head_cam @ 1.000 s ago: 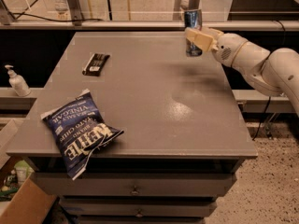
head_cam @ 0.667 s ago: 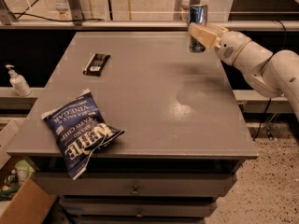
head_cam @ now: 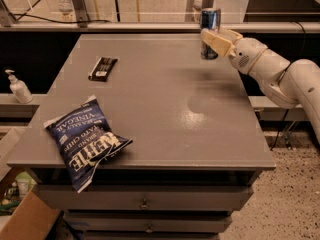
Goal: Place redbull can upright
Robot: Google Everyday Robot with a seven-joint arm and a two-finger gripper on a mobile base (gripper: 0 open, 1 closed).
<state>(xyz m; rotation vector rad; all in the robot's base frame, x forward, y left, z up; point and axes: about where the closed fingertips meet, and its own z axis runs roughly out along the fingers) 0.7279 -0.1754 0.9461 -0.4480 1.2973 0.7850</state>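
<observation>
Redbull can [head_cam: 210, 20]: upright, at about 1 o'clock above the grey worktop [head_cam: 165, 99], near its far right corner; its base is held clear of the surface. Tool [head_cam: 213, 42]: reaching in from 3 o'clock, clamped around the can's middle. Other items: blue chip bag [head_cam: 85, 139] at 8 o'clock, flat black wrapped bar [head_cam: 103, 68] at 10 o'clock, well apart from the can.
</observation>
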